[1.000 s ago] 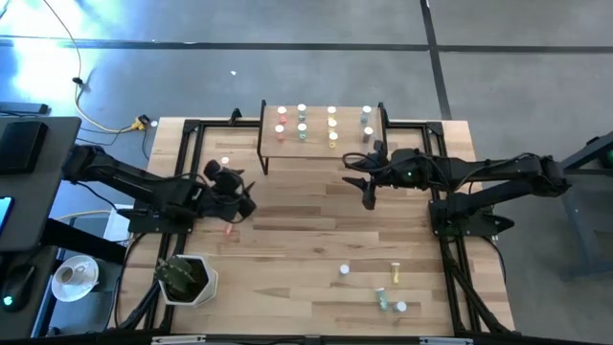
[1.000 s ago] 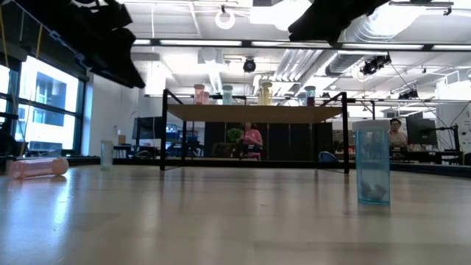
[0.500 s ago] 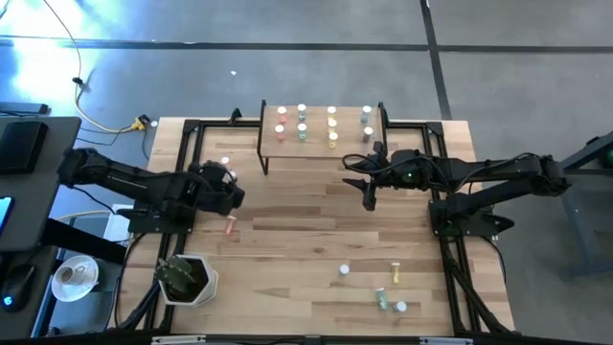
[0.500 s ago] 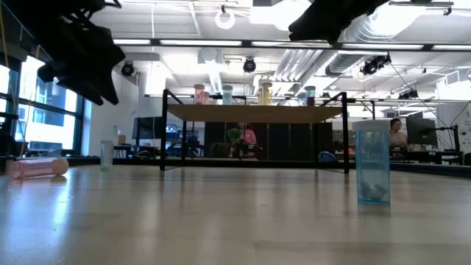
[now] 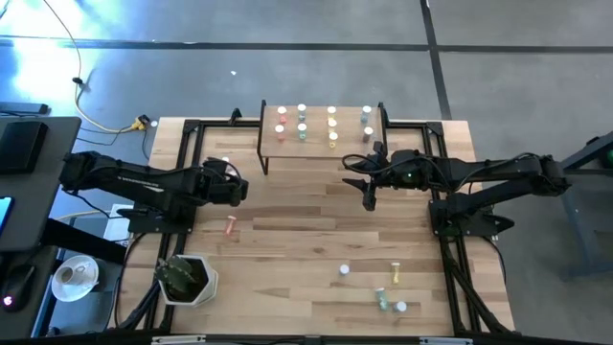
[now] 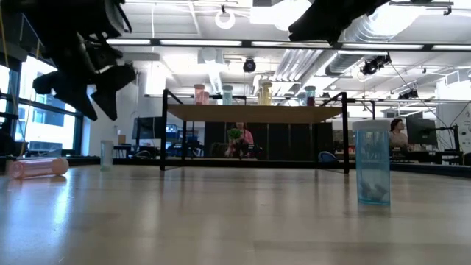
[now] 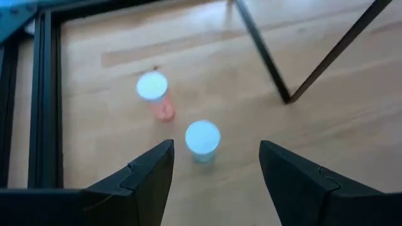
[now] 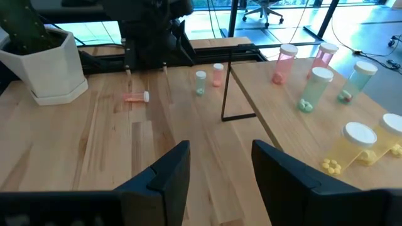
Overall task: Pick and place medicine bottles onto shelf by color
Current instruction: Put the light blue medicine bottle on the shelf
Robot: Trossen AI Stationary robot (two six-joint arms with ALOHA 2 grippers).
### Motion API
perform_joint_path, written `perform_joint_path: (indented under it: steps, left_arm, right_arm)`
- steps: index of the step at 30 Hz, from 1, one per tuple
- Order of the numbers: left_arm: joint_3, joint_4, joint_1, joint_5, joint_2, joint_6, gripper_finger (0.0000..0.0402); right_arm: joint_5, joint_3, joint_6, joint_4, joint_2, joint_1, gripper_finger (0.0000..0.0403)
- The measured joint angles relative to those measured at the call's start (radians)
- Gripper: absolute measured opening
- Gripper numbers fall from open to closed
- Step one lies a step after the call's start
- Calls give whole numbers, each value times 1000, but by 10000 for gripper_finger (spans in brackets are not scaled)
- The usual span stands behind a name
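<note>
Several medicine bottles stand in colour rows on the shelf (image 5: pixel 321 125). A pink bottle (image 5: pixel 230 227) lies on its side on the table. Left of the shelf stand a pink bottle (image 7: pixel 154 91) and a pale blue-green one (image 7: pixel 202 139), both white-capped. My left gripper (image 7: pixel 217 169) hovers open above and short of these two, touching neither. In the high view it (image 5: pixel 238 188) is left of the shelf. My right gripper (image 8: pixel 220 166) hangs open and empty in front of the shelf's right end (image 5: pixel 359 180).
A white pot with a plant (image 5: pixel 187 278) stands at the near left corner. Loose bottles stand and lie near the front right (image 5: pixel 388 287), one of them a blue bottle (image 6: pixel 372 165). The shelf's thin black legs (image 7: pixel 276 63) stand just beyond the two bottles.
My left gripper has shifted a little left and turned toward the two bottles standing left of the shelf. It has sunk a little and rolled about its own axis. Its fingers stay open. The bottles have not moved.
</note>
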Motion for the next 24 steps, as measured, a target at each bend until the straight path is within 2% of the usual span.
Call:
perform_joint_path:
  steps: [16,24]
  left_arm:
    - [0,14,63,21,145,-92,225]
    - [-1,121,88,22,215,-50,225]
  right_arm:
    - [0,0,-6,-1,0,0,162]
    - [0,0,-6,0,0,0,162]
